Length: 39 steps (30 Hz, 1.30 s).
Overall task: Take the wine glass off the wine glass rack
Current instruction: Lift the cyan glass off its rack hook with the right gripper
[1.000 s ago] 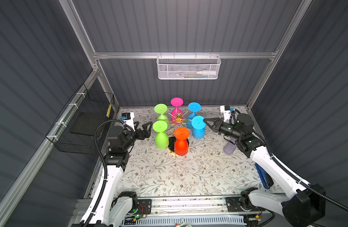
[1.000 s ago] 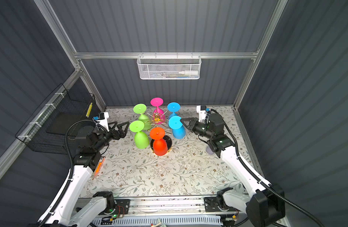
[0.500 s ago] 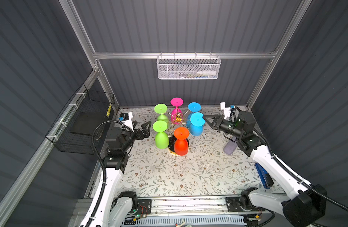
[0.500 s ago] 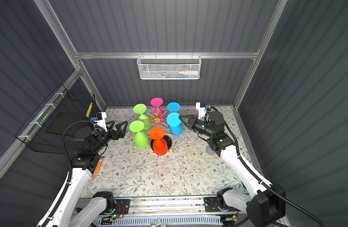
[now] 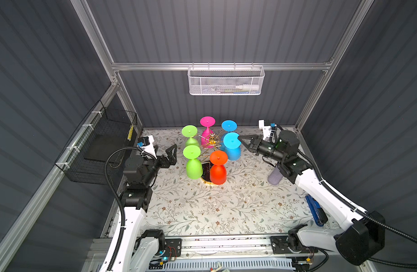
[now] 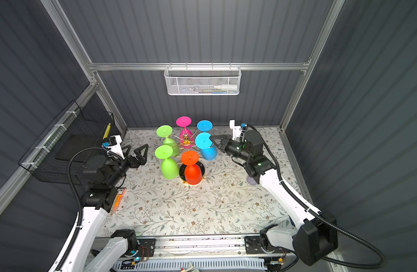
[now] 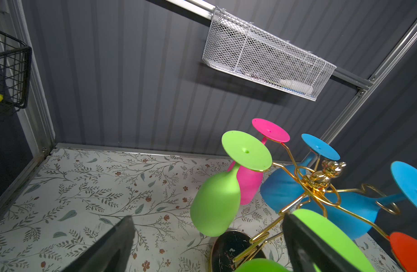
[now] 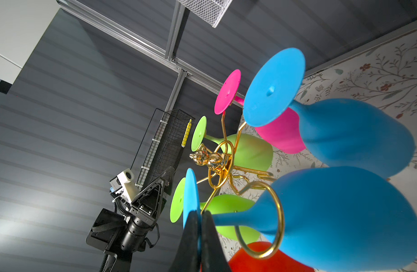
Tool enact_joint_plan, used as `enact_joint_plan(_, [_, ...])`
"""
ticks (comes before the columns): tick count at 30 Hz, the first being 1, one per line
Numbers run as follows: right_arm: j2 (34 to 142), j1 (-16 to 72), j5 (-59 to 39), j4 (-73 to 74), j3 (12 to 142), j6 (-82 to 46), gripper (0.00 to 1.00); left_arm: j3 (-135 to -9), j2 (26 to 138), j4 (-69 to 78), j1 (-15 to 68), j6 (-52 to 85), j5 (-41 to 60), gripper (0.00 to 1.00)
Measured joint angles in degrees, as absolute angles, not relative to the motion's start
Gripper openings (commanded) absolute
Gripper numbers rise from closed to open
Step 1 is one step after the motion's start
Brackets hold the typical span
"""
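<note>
- Two claws are at work: the right claw (image 5: 240,137) is pressed together on the rim of the round foot of the near blue wine glass (image 5: 233,150). The left claw (image 5: 174,154) is spread wide with nothing in it, just beside the green glasses.
- One wine glass rack (image 5: 211,139) of gold wire stands on a black base at the back middle of the counter (image 5: 214,207).
- Six glasses hang on it upside down: the near blue wine glass, the far blue glass (image 5: 229,125), the near green glass (image 5: 194,166), the far green glass (image 5: 190,131), the pink glass (image 5: 207,121) and the orange glass (image 5: 217,173).
- One gold loop (image 8: 259,223) rings the pinched glass's stem.
- Two baskets hang on the walls: the white mesh basket (image 5: 226,81) at the back and the black wire basket (image 5: 101,146) on the left.
- One lilac thing (image 5: 274,176) lies half hidden under the right arm.
</note>
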State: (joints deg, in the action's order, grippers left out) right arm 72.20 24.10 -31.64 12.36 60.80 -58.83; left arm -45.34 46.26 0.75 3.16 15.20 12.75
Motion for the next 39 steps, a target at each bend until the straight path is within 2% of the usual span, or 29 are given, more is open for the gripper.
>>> enact_joint_plan(21, [73.6,27.8,-21.6,10.0,61.0,-57.8,0.0,-46.2,45.8,-0.4,3.2,15.2,11.5,1.0])
enact_joint_plan(39, [75.0,29.7,-18.2,8.8,64.2,-56.2,0.0,-46.9,45.8,-0.4,3.2,15.2,11.6,1.0])
